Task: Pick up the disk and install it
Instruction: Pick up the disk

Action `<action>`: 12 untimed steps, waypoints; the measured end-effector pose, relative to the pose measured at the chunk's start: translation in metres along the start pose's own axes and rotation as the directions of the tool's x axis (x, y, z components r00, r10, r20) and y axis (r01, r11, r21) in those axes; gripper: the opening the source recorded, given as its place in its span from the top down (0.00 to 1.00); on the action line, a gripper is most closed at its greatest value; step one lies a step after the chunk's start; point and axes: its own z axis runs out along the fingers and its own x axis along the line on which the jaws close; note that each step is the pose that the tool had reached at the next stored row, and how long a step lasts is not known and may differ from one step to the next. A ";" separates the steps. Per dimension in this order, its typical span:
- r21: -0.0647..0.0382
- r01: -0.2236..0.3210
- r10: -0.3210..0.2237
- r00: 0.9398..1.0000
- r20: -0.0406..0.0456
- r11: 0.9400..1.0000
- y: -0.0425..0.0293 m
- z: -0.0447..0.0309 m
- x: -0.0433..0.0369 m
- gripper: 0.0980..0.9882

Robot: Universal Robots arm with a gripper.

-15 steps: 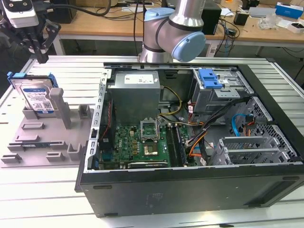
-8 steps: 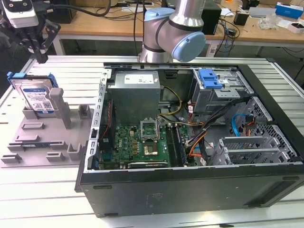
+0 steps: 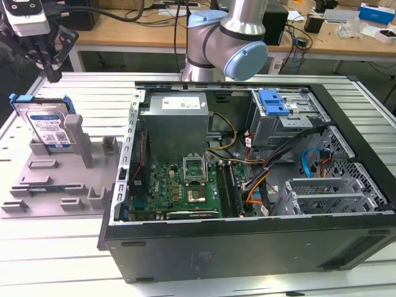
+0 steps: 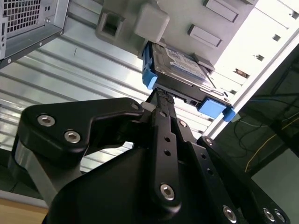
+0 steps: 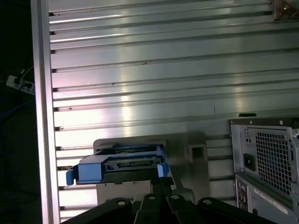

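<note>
We are on the first step, the pick-up. The disk (image 3: 48, 127) leans in a grey holder (image 3: 59, 185) on the desk (image 3: 43, 253), at the exterior view's left, beside the open case (image 3: 247, 238). Our tool (image 3: 52, 74) hangs above its far edge, fingers together, holding nothing. To grab the disk, we think the fingers must part and line up with it.

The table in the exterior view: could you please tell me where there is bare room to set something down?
Bare table lies at the exterior view's left, on the near side of the grey fixture, and in a strip on its far side. Crowded: the fixture, where the disk stands near the end effector, and inside the computer case.
</note>
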 end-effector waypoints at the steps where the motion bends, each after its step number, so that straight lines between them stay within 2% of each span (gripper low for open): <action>1: 0.001 0.030 -0.030 1.000 -0.001 1.000 0.0001 0.0001 0.0001 0.99; 2: 0.003 0.070 -0.070 0.998 -0.003 0.998 0.0000 0.0000 0.0001 0.99; 3: 0.005 0.126 -0.126 0.992 -0.005 0.992 0.0001 0.0003 0.0001 0.99; 7: 0.008 0.211 -0.211 0.977 -0.009 0.977 0.0000 0.0014 0.0000 0.99; 8: 0.009 0.235 -0.234 0.972 -0.011 0.972 0.0000 0.0018 0.0000 0.99; 9: 0.010 0.271 -0.271 0.963 -0.012 0.963 0.0000 0.0026 0.0000 0.99; 11: 0.011 0.300 -0.300 0.954 -0.011 0.954 -0.0001 0.0030 0.0000 0.99; 12: 0.012 0.322 -0.321 0.947 -0.011 0.947 -0.0001 0.0034 0.0000 0.99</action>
